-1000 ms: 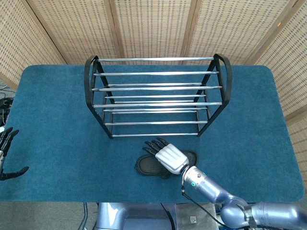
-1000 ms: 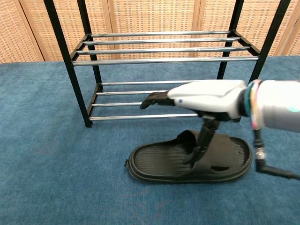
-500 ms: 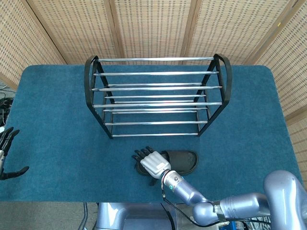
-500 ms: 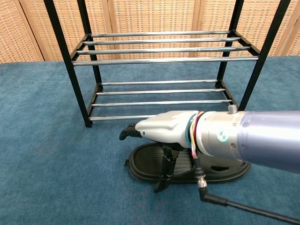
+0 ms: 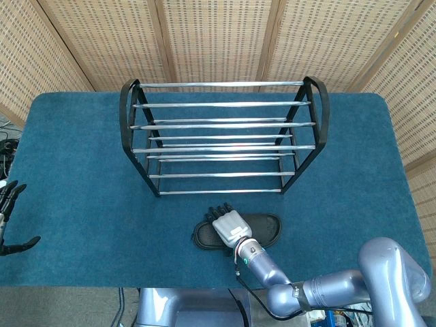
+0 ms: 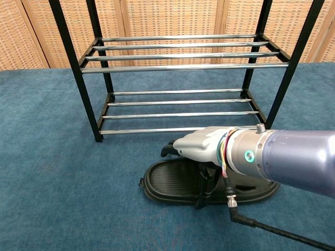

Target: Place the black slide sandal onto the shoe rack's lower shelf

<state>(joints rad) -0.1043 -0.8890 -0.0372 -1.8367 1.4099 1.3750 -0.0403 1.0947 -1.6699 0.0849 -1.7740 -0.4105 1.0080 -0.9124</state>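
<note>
Sandal [image 5: 238,229] placement hasn't begun: the black slide lies flat on the blue worktop [image 5: 82,170], just at 6 o'clock of the shoe rack [image 5: 223,136], apart from its front rail. Your right hand [image 6: 201,145] hovers low over the sandal's open footbed, palm down, with its fingers [image 6: 168,150] reaching toward 12 o'clock and the thumb hanging down by the strap; whether anything is actually pinched you cannot tell from either view, so treat the grip as unconfirmed. To do this well, get the thumb under the strap band and the fingers over it, and close firmly before lifting. Keep the sole level, raise it only enough to clear the front bar of the lower shelf [image 6: 178,111], and slide it toward 12 o'clock so it rests across several bars. Your left hand [image 5: 10,221] sits at the worktop's 9 o'clock edge, fingers apart, holding nothing.
</note>
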